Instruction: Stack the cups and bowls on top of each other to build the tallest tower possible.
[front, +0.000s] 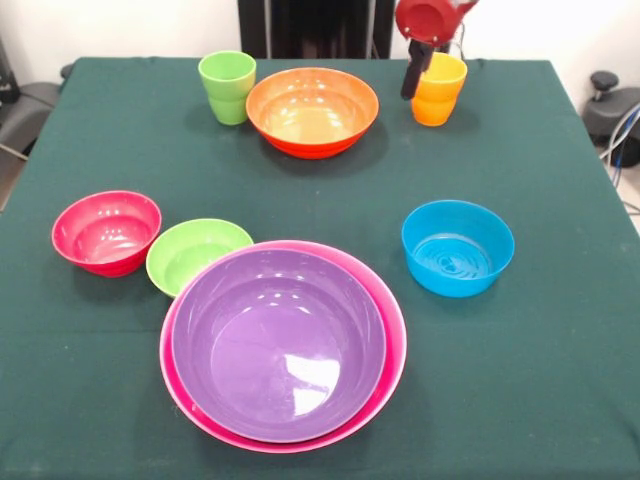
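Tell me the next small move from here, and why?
Probably lower the gripper onto the orange cup and close on its rim: it already hangs at that cup's near-left edge. The tower so far is only the purple bowl nested in the pink bowl. I can't confirm finger state.

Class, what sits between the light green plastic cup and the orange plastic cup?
In the front view, the large orange bowl sits between the light green cup and the orange cup.
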